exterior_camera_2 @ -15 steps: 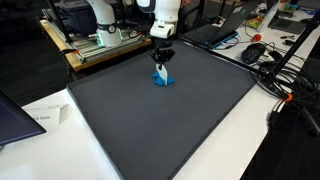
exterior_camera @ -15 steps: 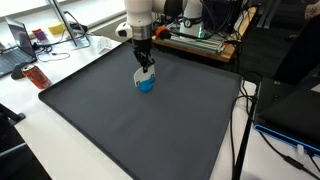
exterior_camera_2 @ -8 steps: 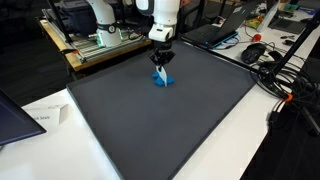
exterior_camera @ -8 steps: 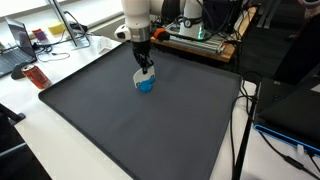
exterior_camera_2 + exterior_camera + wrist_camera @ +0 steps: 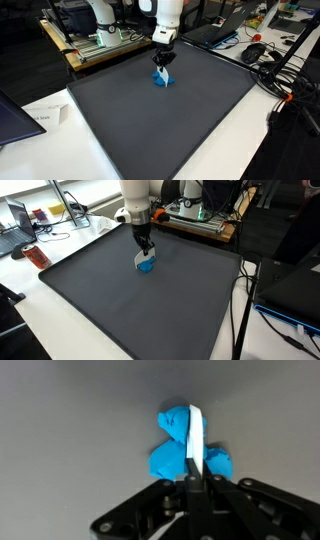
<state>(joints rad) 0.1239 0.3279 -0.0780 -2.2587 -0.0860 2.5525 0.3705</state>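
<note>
1. The gripper [image 5: 147, 249] is shut tight on a thin, broad white scraper [image 5: 196, 435]. Its two fingers pinch the scraper from both sides, and I see no gap.
2. The scraper points down at a blue lump [image 5: 172, 448]. The lump lies on a dark mat [image 5: 150, 310] that covers the white surface [image 5: 50, 310]. It sits near the far side of the mat, right under the gripper.
3. I think the step in hand is holding the scraper at the lump. To do it well, the pinch should stay firm so the scraper does not slip or tip.
4. Any move should be slow and gentle. The lump looks soft and light, so I think a hard push could make it slide on the mat.
5. The wrist view shows the grip up close. You can see the scraper lying across the bumpy lump, with blue on both sides of it. It shows nothing around the mat.
6. In both exterior views the lump [image 5: 163, 80] is only a small blue spot, and the scraper [image 5: 158, 72] is a tiny white bit. They show where it all sits on the mat. In an exterior view there is also a red thing [image 5: 36, 256], and in an exterior view a sheet of paper [image 5: 45, 115].
7. No view shows for sure if the scraper's tip touches the mat.
</note>
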